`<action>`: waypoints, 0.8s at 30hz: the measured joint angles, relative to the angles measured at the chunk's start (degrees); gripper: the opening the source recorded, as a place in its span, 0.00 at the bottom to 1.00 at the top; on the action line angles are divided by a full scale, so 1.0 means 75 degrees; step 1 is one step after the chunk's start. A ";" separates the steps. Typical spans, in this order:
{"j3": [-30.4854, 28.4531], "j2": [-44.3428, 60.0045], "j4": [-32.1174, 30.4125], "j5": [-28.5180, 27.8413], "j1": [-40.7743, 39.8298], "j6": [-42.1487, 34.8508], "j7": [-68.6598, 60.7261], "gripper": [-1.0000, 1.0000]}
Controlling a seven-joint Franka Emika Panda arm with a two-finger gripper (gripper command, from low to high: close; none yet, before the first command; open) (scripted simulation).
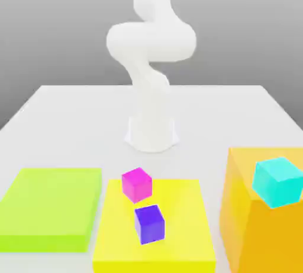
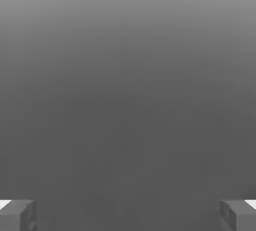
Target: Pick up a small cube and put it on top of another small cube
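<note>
The magenta-pink small cube (image 1: 137,184) sits on the far edge of a low yellow platform (image 1: 183,230). A violet-blue cube (image 1: 149,223) of like size stands just in front of it on the same platform. At the exterior view's right, a cyan cube (image 1: 277,181) rests on a tall orange block (image 1: 242,207); it looks clearly bigger than the magenta one. The small cube to pick up is out of the hand view. My gripper (image 2: 128,215) is open, its fingertips (image 2: 17,215) wide apart with only grey background between them. The white arm (image 1: 151,59) rises out of the exterior view's top.
A low lime-green platform (image 1: 50,207) lies at the exterior view's left, beside the yellow one. The arm's base (image 1: 152,133) stands mid-table behind the platforms. The white tabletop (image 1: 71,124) stretches around it.
</note>
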 joint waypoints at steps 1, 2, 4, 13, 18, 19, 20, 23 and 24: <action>0.0238 0.0248 -0.0069 -0.0004 0.0052 0.0056 0.0196 0.50; 0.0488 0.0506 -0.0141 0.0008 0.0084 0.0129 0.0416 0.50; 0.0989 0.1035 -0.0285 0.0037 0.0144 0.0287 0.0888 0.50; 0.3128 0.3485 -0.0950 -0.0078 0.0580 0.1054 0.3289 0.50; 0.4051 0.4906 -0.1317 -0.0345 0.1026 0.1494 0.4775 0.50; 0.4142 0.5180 -0.1388 -0.0453 0.1213 0.1611 0.5109 0.50; 0.4181 0.5412 -0.1451 -0.0600 0.1135 0.1743 0.5445 0.50; 0.4116 0.6028 -0.1627 -0.1090 0.1389 0.2170 0.6451 0.50; 0.4058 0.6218 -0.1685 -0.1233 0.1359 0.2319 0.6770 0.50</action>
